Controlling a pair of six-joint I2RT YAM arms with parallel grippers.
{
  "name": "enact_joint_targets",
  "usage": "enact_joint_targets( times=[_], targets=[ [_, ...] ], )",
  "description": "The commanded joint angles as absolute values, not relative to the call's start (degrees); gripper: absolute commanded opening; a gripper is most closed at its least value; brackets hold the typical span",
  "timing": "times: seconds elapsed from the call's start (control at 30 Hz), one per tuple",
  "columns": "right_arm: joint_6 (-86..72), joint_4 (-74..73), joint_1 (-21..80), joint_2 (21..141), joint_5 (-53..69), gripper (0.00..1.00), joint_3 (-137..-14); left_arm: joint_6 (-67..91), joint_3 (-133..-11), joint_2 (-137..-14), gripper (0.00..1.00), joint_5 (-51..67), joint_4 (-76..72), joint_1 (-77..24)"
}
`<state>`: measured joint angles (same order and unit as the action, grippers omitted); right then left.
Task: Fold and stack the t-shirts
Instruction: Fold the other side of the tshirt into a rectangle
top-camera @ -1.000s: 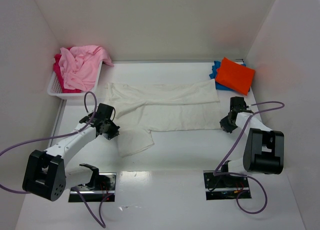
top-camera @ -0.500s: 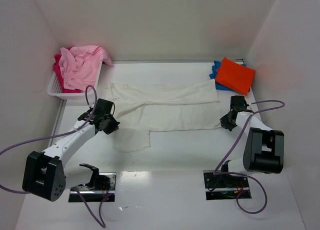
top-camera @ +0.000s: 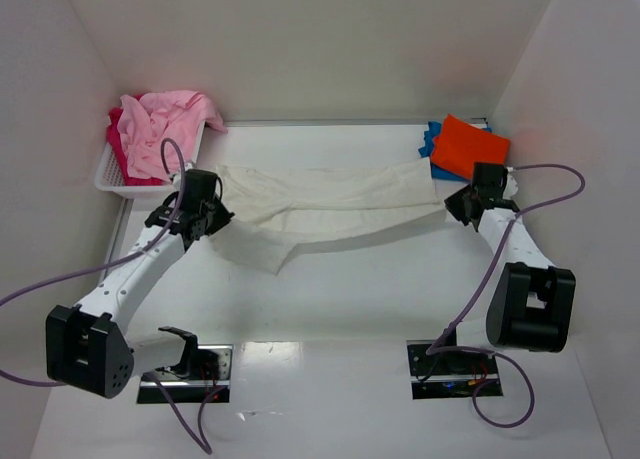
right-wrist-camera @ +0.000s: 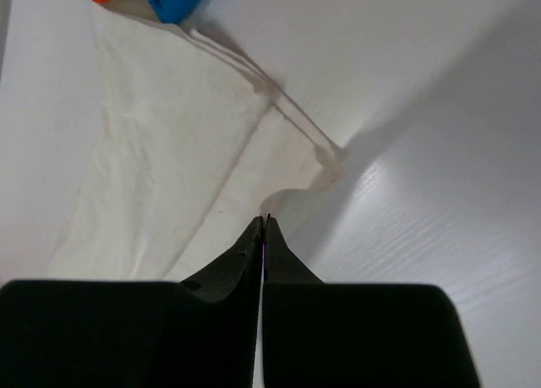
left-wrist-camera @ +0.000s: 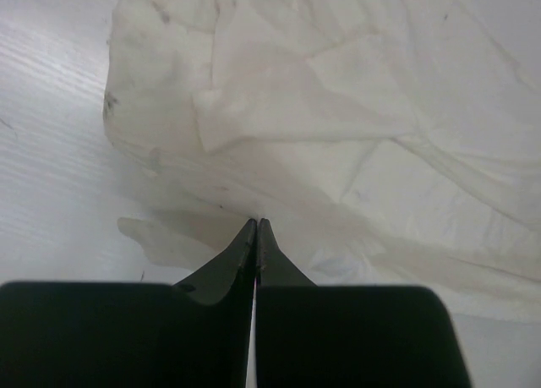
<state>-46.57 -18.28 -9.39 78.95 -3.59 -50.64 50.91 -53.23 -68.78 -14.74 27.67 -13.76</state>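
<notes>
Cream-white t-shirt [top-camera: 330, 205] — gripped by both end effectors [top-camera: 213, 220] [top-camera: 456, 207].

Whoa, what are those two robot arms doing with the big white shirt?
They are folding it. The left claw and the right claw each pinch one end of the cream-white t-shirt, holding its near edge up off the table. An orange shirt lies on a blue shirt at the far right. A pink shirt and a red shirt are heaped in the white basket at the far left.

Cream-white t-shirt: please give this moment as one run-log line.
phase: folding | left gripper: shut on cream-white t-shirt | right gripper: shut on it | near edge: raised
</notes>
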Motion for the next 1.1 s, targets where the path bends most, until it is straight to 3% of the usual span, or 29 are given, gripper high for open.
enact_joint_targets(
  times=[0.0,1.07],
  targets=[
    [-45.1,-12.5,-9.8,81.8,-3.4,0.0,-55.8,47.3,-58.3,-72.2,0.0,-17.4,21.3,-11.6],
    [-42.6,-6.8,-9.8,106.0,0.2,0.0,-72.9,44.5,-75.9,-99.5,0.0,-16.8,14.5,-5.8]
  ],
)
